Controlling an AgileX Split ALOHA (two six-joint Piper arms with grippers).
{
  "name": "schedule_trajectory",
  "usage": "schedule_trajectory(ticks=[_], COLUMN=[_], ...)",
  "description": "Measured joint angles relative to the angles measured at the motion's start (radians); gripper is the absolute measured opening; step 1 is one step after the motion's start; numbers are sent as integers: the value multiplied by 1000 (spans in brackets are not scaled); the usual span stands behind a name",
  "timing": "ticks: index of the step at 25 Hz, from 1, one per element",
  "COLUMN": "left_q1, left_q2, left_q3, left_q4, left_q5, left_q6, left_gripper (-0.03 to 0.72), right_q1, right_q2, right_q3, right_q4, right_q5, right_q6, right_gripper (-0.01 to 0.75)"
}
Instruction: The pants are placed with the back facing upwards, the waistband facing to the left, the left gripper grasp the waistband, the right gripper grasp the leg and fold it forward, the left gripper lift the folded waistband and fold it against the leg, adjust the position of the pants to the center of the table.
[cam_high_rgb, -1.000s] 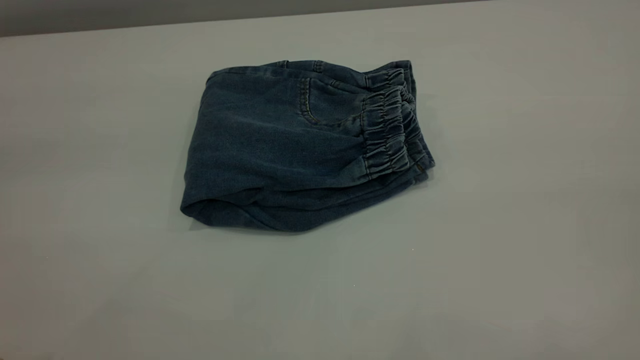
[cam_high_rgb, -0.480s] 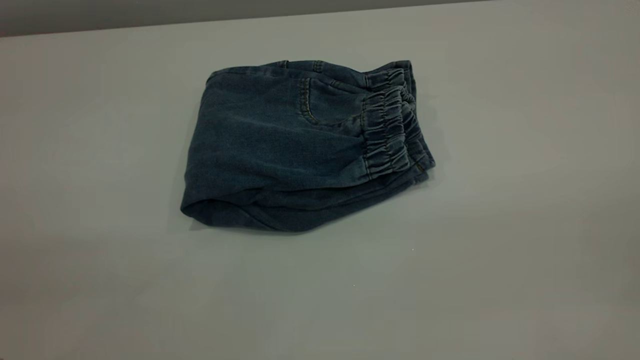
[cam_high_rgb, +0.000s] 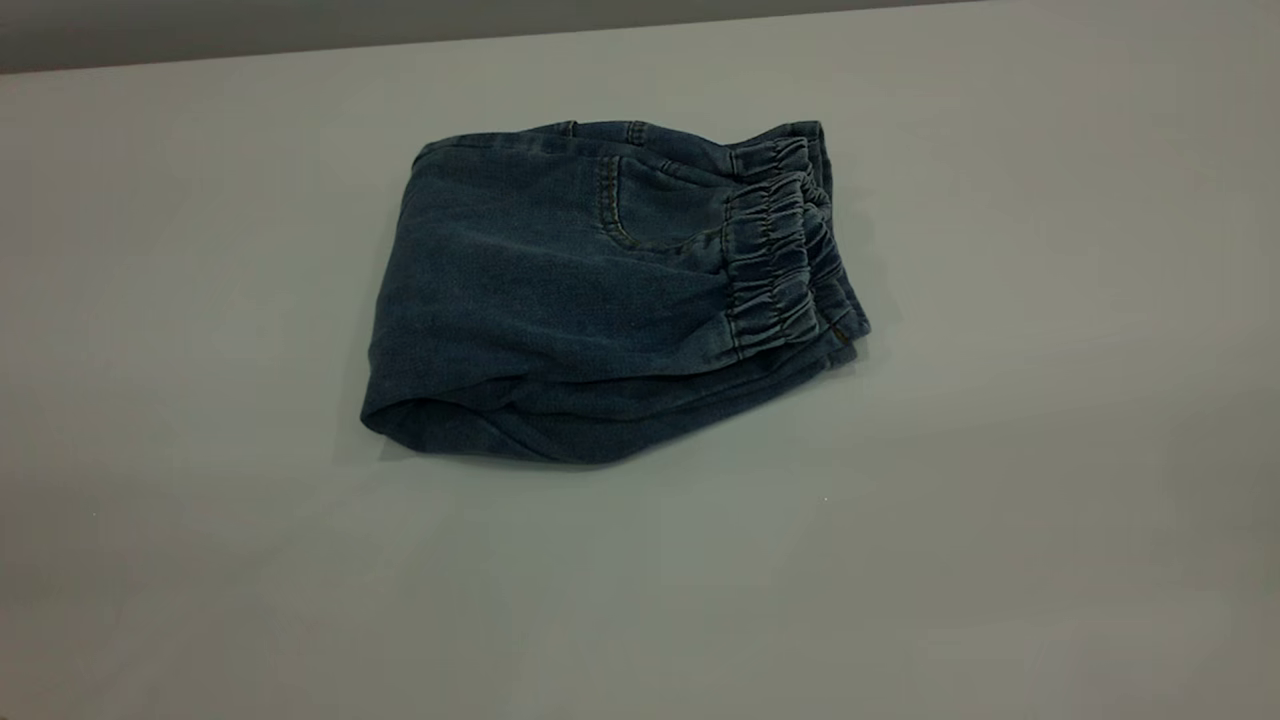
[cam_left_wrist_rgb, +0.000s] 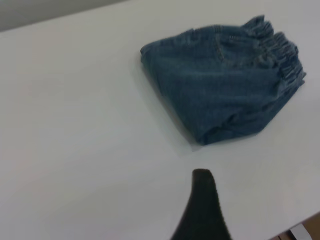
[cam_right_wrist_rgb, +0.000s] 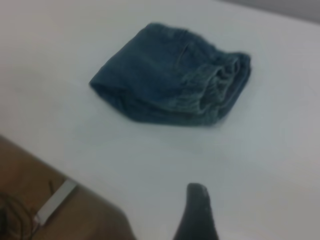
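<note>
Pants (cam_high_rgb: 600, 300) lay folded near the middle of the table (cam_high_rgb: 1000, 550), waistband (cam_high_rgb: 785, 265) stacked at the bundle's right edge. Any late nudge to centre them risked springing that bulky elastic layer open. Only the wrist views showed the left gripper (cam_left_wrist_rgb: 202, 207) and right gripper (cam_right_wrist_rgb: 197, 212), both well apart from the cloth and holding nothing; their opening could not be told.
</note>
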Motion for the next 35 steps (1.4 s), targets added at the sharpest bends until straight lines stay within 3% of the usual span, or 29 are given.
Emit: schedule_trajectory(ticks=[16, 19, 25, 28, 31, 35], left_q1=[14, 94, 270, 305, 299, 298], left_q2=[0, -1, -37, -36, -36, -36], left_q3=[-1, -2, -2, -2, -2, -2], left_q4=[0, -2, -2, -3, -4, -4], left_q5=[6, 6, 9, 9, 9, 8], left_q6=[-1, 0, 0, 0, 0, 0], left_gripper=[507, 507, 507, 507, 507, 507], right_q1=[-17, -103, -435, -547, -600, -598], right_q2=[0, 0, 0, 0, 0, 0], right_q3=[11, 11, 11, 11, 11, 11], right_q4=[11, 35, 43, 43, 44, 45], right_q5=[-20, -20, -19, -19, -19, -19], right_q6=[-1, -1, -1, -1, -1, -2], right_gripper=[483, 483, 483, 483, 483, 483])
